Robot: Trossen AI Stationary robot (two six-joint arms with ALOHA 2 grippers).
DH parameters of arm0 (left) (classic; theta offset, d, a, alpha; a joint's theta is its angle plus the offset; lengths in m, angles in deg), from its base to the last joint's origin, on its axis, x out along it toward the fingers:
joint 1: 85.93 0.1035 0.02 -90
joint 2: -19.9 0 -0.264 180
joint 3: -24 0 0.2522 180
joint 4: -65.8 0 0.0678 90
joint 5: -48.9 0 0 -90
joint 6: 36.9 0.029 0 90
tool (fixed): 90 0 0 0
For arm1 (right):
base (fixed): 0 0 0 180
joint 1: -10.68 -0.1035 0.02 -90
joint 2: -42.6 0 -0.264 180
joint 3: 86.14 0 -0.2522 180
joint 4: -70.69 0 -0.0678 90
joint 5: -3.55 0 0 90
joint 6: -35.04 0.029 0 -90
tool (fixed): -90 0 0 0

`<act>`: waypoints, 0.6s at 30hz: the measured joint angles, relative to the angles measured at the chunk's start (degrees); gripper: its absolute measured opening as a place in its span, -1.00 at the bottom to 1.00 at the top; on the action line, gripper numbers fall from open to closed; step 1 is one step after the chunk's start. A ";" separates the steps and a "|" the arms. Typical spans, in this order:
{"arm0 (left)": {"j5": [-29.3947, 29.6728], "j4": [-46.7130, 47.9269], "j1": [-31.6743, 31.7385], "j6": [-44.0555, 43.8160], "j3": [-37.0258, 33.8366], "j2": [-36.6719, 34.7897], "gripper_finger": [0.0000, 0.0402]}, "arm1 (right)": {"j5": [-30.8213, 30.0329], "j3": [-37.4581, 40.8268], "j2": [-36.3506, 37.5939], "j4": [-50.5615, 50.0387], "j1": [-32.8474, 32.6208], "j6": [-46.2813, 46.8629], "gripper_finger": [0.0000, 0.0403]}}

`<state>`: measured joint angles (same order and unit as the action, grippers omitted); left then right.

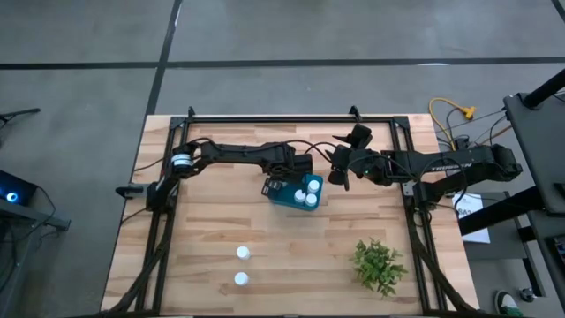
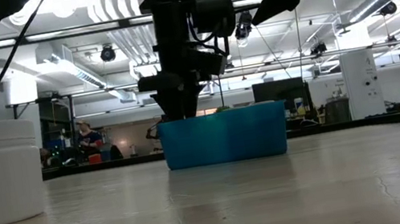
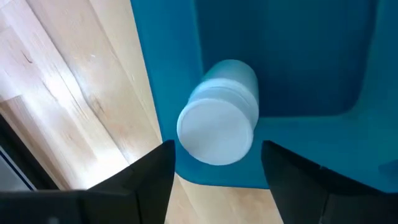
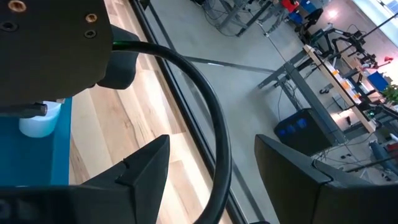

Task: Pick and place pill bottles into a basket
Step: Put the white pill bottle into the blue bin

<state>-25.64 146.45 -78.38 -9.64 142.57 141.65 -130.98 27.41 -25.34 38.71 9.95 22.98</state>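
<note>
The teal-blue basket [image 1: 284,201] stands at the table's middle, with three white pill bottle caps [image 1: 310,193] showing in its right part. My left gripper [image 1: 275,187] is open over the basket's left part. Below it a white pill bottle [image 3: 221,121] lies tilted inside the basket, cap toward the camera, between the open fingers [image 3: 155,177] and apart from them. My right gripper [image 1: 338,172] is open and empty, raised just right of the basket. Two more pill bottles [image 1: 243,253] [image 1: 241,279] stand on the table's near left; one shows in the low view [image 2: 6,170].
A green leafy plant [image 1: 380,265] stands at the table's near right. A black frame [image 1: 291,117] runs along the table's far edge and sides. A black cable [image 4: 205,106] of the left arm crosses in front of my right gripper. People sit in the room behind.
</note>
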 joint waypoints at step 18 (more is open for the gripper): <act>4.49 0.62 -0.90 -4.01 0.31 -2.48 0.10 | -0.02 -0.01 0.03 -0.39 -0.02 -0.10 0.12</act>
<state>-21.15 147.07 -79.27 -13.65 142.88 139.17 -131.00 27.40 -25.31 38.32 9.93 22.88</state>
